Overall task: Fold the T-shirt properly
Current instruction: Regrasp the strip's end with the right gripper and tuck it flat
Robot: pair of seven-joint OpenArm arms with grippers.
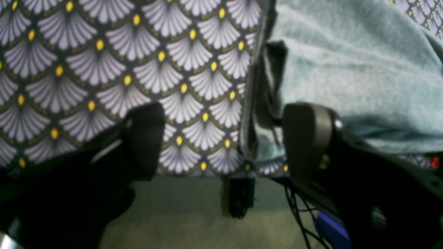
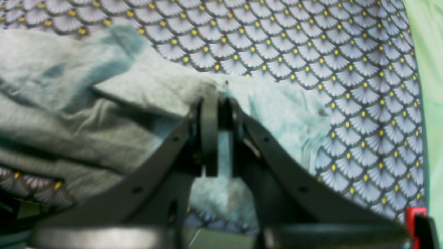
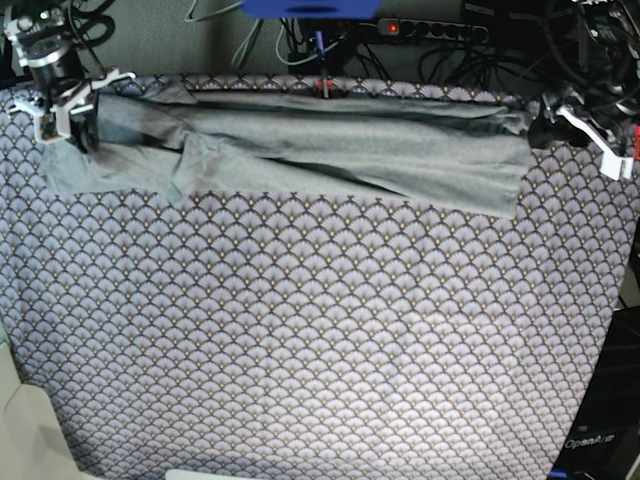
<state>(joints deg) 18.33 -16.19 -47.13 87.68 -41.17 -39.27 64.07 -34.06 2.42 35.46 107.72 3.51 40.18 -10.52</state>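
Tablecloth [image 3: 320,330], purple with pale fan scales and yellow dots, is covering the whole table and lying flat. Behind the far edge a power strip [image 3: 435,30] is showing a lit red switch, with dark cables [image 3: 260,45] tangling beside it. A blue object [image 3: 310,7] is sitting at the top centre. Pale floor [image 1: 180,221] is showing below the cloth's edge.

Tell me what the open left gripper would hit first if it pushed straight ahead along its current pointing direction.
Probably the purple fan-scale-patterned tablecloth: in the left wrist view, the left gripper stands open, mostly bare cloth between its fingers. The light heather-grey T-shirt edge lies just inside the right-hand finger, so it might brush that; depth is unclear.
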